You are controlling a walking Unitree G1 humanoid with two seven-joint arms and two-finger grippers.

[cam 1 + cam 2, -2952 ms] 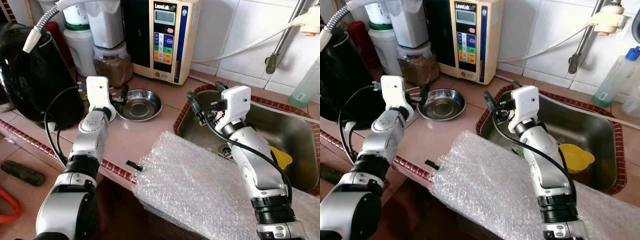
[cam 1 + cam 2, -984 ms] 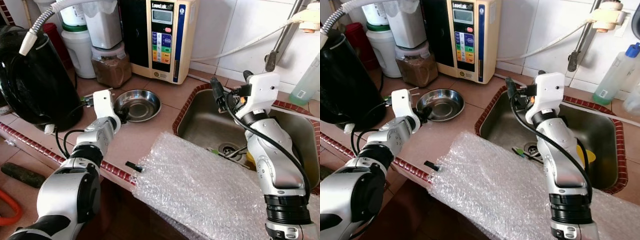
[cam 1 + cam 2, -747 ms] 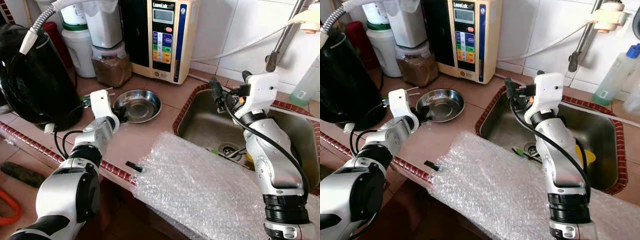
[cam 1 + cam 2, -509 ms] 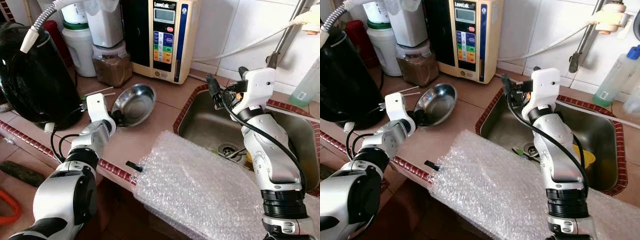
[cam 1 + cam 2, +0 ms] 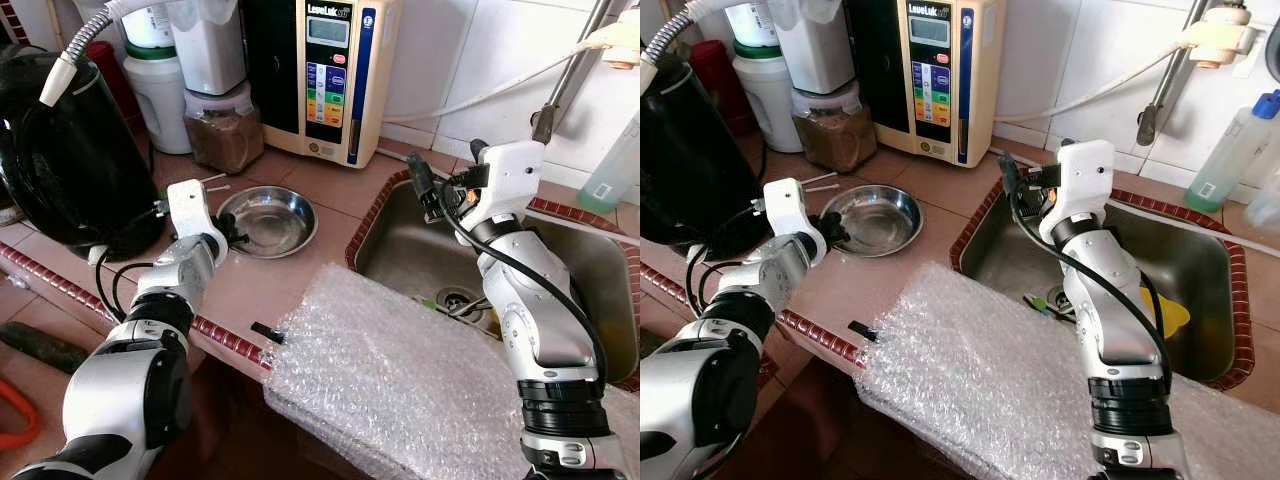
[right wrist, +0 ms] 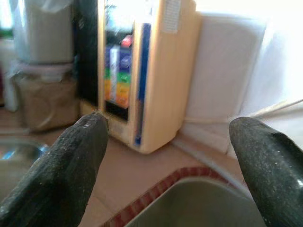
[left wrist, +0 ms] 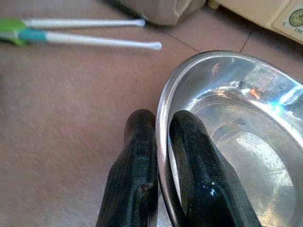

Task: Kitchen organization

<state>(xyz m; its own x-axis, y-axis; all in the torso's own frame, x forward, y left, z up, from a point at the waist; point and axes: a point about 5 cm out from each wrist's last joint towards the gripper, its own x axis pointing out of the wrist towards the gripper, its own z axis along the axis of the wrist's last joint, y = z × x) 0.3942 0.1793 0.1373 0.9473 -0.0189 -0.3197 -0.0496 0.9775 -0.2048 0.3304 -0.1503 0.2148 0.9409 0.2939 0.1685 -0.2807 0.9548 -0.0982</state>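
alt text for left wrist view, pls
The left pincer is shut on the rim of a steel bowl, one black finger inside and one outside, on the reddish countertop. Two white sticks with green and teal ends lie on the counter beyond.

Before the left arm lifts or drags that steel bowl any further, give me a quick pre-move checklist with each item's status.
1. Grip: left pincer shut on the steel bowl rim, one finger inside, one outside: ok.
2. Bowl attitude: it lies flat on the tiled counter, not tilted: ok.
3. Bowl contents: looks empty and shiny inside: ok.
4. Nearby clutter: two chopsticks lie on the counter beside the bowl, apart from it: ok, but mind them when dragging.
5. Right pincer is open above the sink edge, away from the bowl: ok.
6. Grip firmness against slipping: cannot tell.
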